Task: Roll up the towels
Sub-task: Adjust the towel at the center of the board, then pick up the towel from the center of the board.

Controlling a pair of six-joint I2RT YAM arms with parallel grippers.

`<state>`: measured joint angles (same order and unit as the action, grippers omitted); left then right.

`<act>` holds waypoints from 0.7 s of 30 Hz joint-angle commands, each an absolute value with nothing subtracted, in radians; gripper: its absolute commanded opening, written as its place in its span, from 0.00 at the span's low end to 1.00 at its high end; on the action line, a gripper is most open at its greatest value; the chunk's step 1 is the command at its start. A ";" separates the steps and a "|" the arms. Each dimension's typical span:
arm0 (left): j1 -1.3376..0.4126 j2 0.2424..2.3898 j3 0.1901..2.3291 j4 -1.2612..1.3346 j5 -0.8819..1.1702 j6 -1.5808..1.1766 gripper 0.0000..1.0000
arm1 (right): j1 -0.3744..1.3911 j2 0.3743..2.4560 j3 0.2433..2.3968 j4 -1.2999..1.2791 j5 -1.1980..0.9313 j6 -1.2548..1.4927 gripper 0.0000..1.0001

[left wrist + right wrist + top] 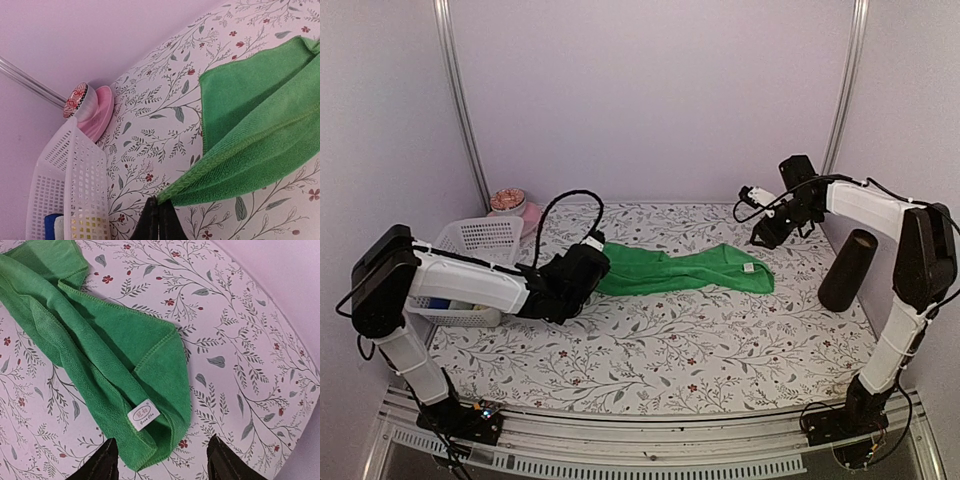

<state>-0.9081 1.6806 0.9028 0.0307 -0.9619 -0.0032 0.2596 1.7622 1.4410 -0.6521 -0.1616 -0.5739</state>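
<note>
One bright green towel (685, 270) lies stretched in a loose, crumpled strip across the middle of the flowered table. My left gripper (596, 262) is at its left end. In the left wrist view that gripper (159, 212) is shut on a hemmed corner of the towel (250, 130). My right gripper (760, 238) hovers just above and behind the towel's right end. In the right wrist view it (162, 460) stands open, with the towel's folded end (115, 355) and its white label (143, 414) lying loose ahead of the fingertips.
A white mesh basket (480, 240) stands at the left edge beside my left arm, with a pink bowl (515, 208) behind it. A black cylinder (847, 270) stands at the right, near my right arm. Walls close in the back and both sides.
</note>
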 commanded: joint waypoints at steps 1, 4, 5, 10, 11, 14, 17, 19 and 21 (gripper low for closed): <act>-0.923 1.714 0.926 0.021 -0.947 0.002 0.00 | 0.261 1.858 1.449 -0.715 -0.257 -0.605 0.61; -0.922 1.722 0.931 0.017 -0.935 0.003 0.00 | 0.276 1.835 1.363 -0.623 -0.132 -0.667 0.61; -0.923 1.723 0.932 0.016 -0.931 0.002 0.00 | 0.281 1.824 1.323 -0.588 -0.095 -0.694 0.61; -0.923 1.732 0.938 0.009 -0.913 -0.004 0.00 | 0.295 1.820 1.227 -0.532 -0.047 -0.788 0.61; -0.922 1.734 0.941 0.007 -0.913 -0.004 0.00 | 0.296 1.828 1.224 -0.527 -0.032 -0.791 0.61; -0.922 1.740 0.945 0.000 -0.910 -0.005 0.00 | 0.297 1.838 1.216 -0.497 0.002 -0.795 0.59; -0.922 1.745 0.948 0.000 -0.906 -0.005 0.00 | 0.300 1.840 1.216 -0.462 0.015 -0.794 0.55; -0.923 1.748 0.949 0.000 -0.903 -0.006 0.00 | 0.306 1.840 1.190 -0.439 0.029 -0.793 0.55; -0.923 1.754 0.952 -0.001 -0.900 -0.005 0.00 | 0.310 1.844 1.185 -0.422 0.038 -0.795 0.52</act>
